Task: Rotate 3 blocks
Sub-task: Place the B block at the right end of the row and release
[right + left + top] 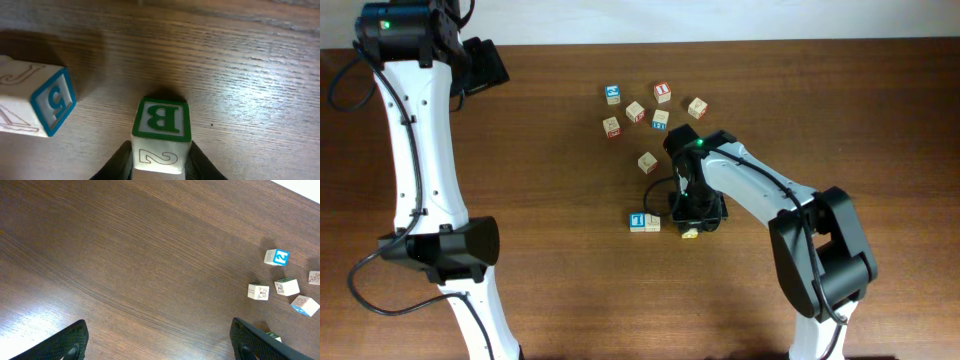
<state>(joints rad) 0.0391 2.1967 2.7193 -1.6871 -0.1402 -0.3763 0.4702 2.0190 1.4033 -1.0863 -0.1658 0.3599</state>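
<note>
Dark brown wood-grain table (pixel 540 180) fills every view. Near its middle the right gripper (pixel 691 226) points straight down. Its two black fingers (pixel 118 161) pinch opposite sides of a small pale-wood cube with a green "B" face and an outlined "2" (pixel 161 131); whether this cube rests on the wood, I cannot tell. The right arm (pixel 760 190) reaches in from the near right edge, bent at the elbow, with its forearm slanting toward the centre.

Just beside the gripper, toward the left arm's side, sits a pale-wood cube with a blue-and-white "5" face (pixel 52 102). A plain-looking pale-wood cube (pixel 653 224) touches it, lying on its far side from the gripper. Farther out a lone tan cube (pixel 648 162) stands apart, and beyond it lies a loose scatter of six alphabet cubes (pixel 635 111), among them a red-faced cube (pixel 662 92). Nothing lies between the fingers and the held cube.

The left arm (pixel 420 150) stretches along the left edge to the far corner. There the left gripper (pixel 162 339) hangs with its jaws spread wide over bare wood.
</note>
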